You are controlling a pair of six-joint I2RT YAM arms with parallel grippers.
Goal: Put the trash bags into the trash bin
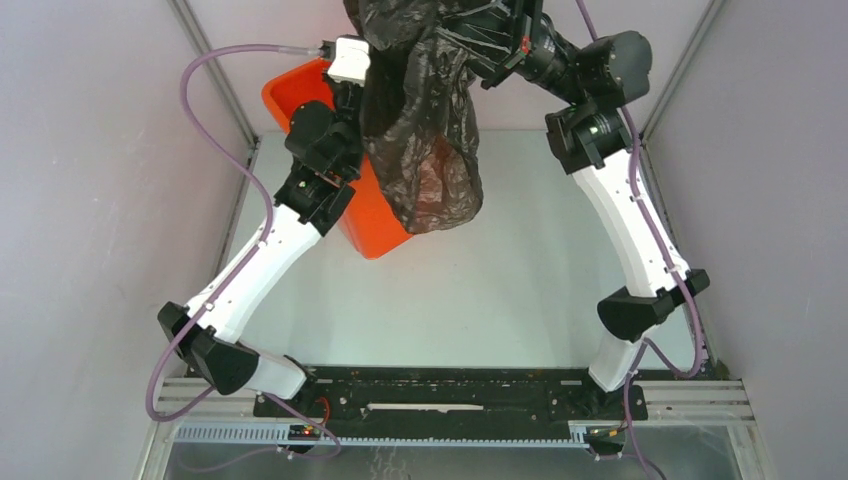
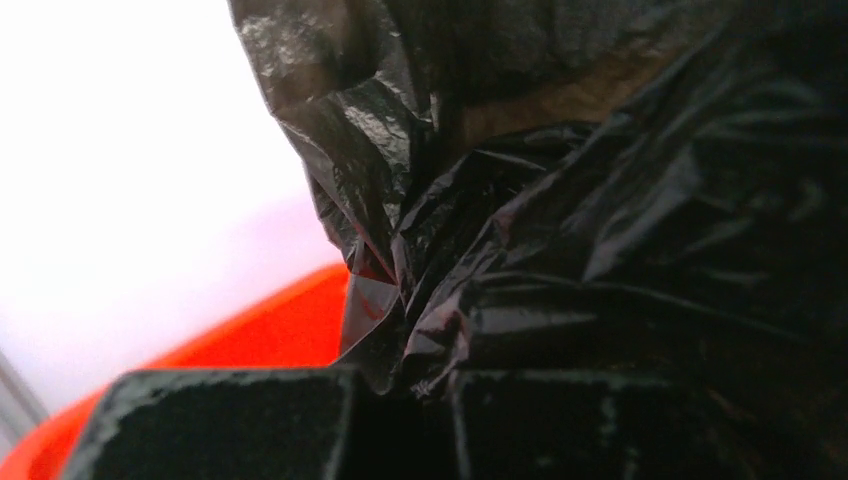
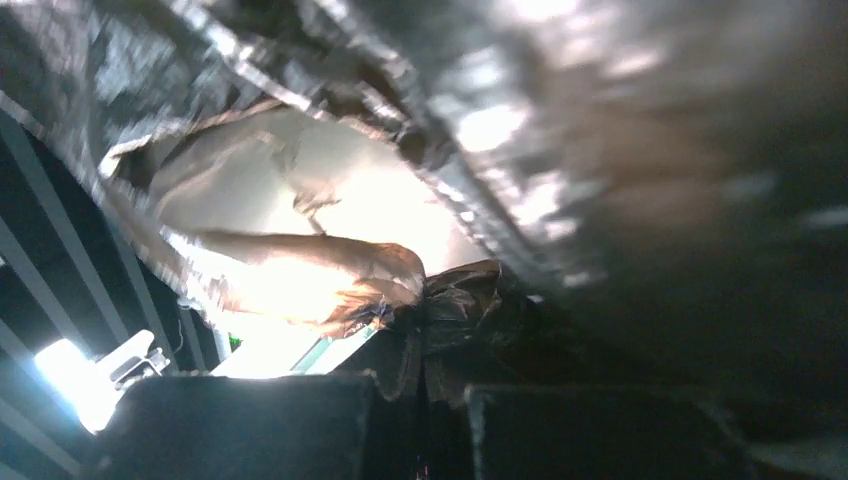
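Nearest us, the desk (image 1: 480,300) lies bare in front of the arm bases, so nothing there will catch a falling load. Moving up, the trash bin (image 1: 375,215) stands at the left of centre, and the left arm (image 1: 315,190) lies right across its orange wall. That is the first worry: it looks close enough that one swing of that elbow could shove or tip the bin.

Above it hangs the trash bag (image 1: 430,150), held up off the desk between the two arms, a crumpled black mass. From overhead most of it dangles over the bin's right side rather than over the mouth, whose rim shows up at the far left. My guess is that lowered from here it would drape down the outside wall and miss.

Farthest up, the grips. The left pincer (image 2: 400,400) is clenched on a bunched fold of film, with the orange rim just below it. The right pincer (image 3: 420,400) is likewise clamped on a twisted knot of the plastic.

The film looks thin and slick. Pull the two arms apart too hard and I'd expect it to tear or slide free of a grip. And bunched like this, it may land as a wad instead of opening inside.
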